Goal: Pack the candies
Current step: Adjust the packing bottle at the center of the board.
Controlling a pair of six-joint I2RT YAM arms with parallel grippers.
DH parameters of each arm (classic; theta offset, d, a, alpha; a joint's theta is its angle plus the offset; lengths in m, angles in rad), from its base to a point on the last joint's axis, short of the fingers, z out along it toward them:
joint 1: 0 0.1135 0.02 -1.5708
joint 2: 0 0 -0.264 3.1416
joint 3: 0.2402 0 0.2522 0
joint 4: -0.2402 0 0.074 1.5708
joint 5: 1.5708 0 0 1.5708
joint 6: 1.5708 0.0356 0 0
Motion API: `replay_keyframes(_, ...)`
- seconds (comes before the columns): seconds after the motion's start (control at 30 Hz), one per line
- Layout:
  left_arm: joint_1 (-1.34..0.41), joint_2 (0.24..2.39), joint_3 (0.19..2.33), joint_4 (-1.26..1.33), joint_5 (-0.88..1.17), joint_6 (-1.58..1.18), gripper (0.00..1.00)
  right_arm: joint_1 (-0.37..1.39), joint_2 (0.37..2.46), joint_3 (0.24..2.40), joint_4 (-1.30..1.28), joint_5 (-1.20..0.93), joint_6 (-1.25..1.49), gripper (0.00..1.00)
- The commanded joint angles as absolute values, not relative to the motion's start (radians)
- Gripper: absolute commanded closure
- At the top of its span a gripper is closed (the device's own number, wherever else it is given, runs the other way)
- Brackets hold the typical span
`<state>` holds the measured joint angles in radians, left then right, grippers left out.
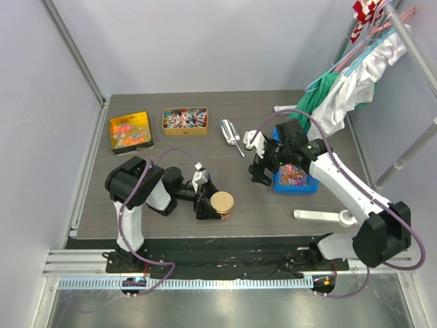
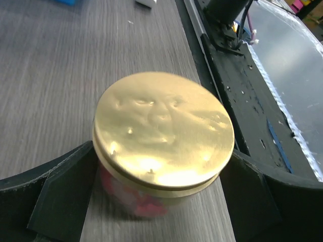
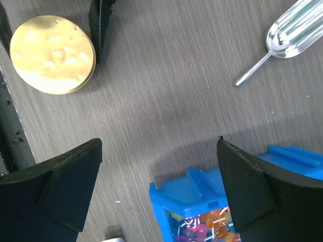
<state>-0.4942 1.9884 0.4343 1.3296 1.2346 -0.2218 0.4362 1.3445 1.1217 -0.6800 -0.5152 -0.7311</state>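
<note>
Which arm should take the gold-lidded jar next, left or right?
Left. The left pincer is open with a finger on each side of the jar, so closing should grip it. The right pincer is open too, but over bare table just left of the blue box, away from the jar.

Items on and beside the grey wood-grain table:
- Jar with gold lid, upright, near the front edge.
- Metal scoop, lying flat at centre rear.
- Square gold tin, open, rear left.
- Oblong gold tin, open, just right of the square one.
- Blue plastic box, open, right of centre.
- White flat piece, front right.
- Clothes on hangers, hung from a rail past the right rear corner.
</note>
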Motion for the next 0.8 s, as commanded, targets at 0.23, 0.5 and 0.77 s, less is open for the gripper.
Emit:
replay_keyframes(0.23, -0.474, 1.985, 0.462, 1.346, 1.036, 0.027, 0.00, 0.434, 1.186, 1.051, -0.670, -0.568, -0.715, 0.00)
replay_keyframes(0.5, -0.474, 1.916, 0.466, 1.198, 0.857, 0.092, 0.00, 0.433, 1.216, 1.043, -0.632, -0.568, -0.703, 0.00)
replay_keyframes(0.77, -0.479, 1.728, 0.455, 0.943, 0.809, 0.187, 0.00, 0.434, 1.193, 0.985, -0.591, -0.563, -0.713, 0.00)
